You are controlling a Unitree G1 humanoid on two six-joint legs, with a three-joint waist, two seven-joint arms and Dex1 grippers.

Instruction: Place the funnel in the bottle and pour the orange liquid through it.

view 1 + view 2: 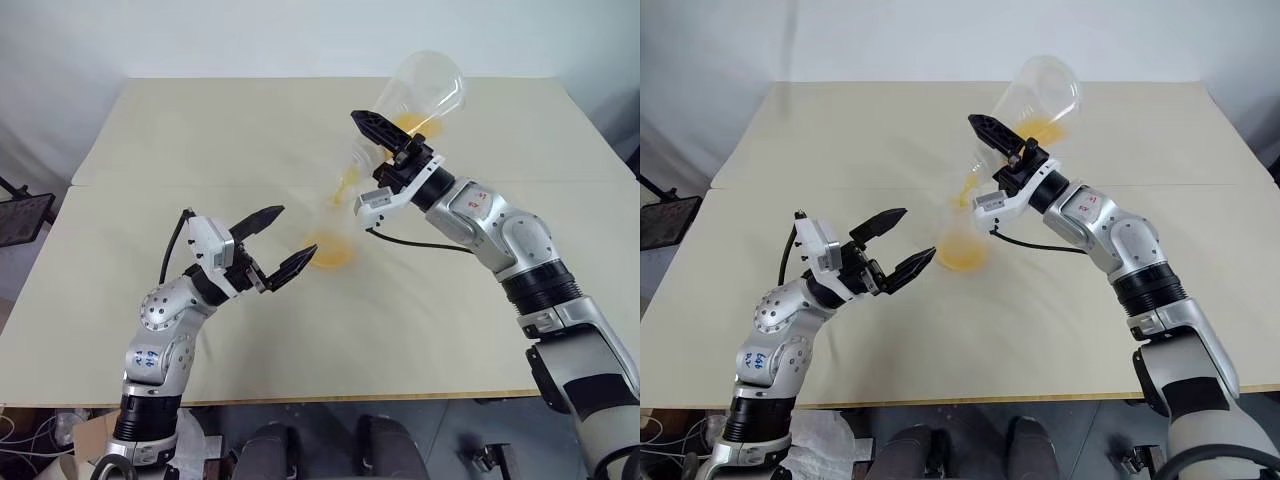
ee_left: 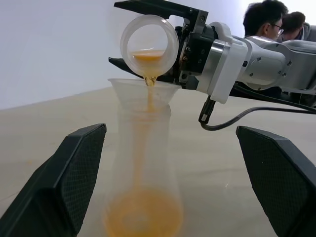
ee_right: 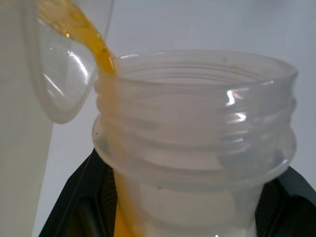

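Observation:
The bottle (image 2: 143, 163) stands upright mid-table, with the funnel (image 2: 143, 91) seated in its neck. My right gripper (image 1: 365, 150) is shut on the neck of a clear wide-mouthed flask (image 1: 420, 90), tipped mouth-down over the funnel. Orange liquid (image 2: 149, 81) runs in a thin stream from the flask's mouth (image 3: 197, 123) into the funnel and pools in the bottle's base (image 1: 325, 250). Some liquid still lies inside the flask (image 1: 1040, 128). My left gripper (image 1: 296, 233) is open just left of the bottle's base, one finger to each side, not touching it.
The beige table (image 1: 150, 130) has bare surface all round the bottle, with a seam across its middle. A black stand (image 1: 25, 215) sits off the table's left edge. Two people (image 2: 276, 19) are beyond the right side.

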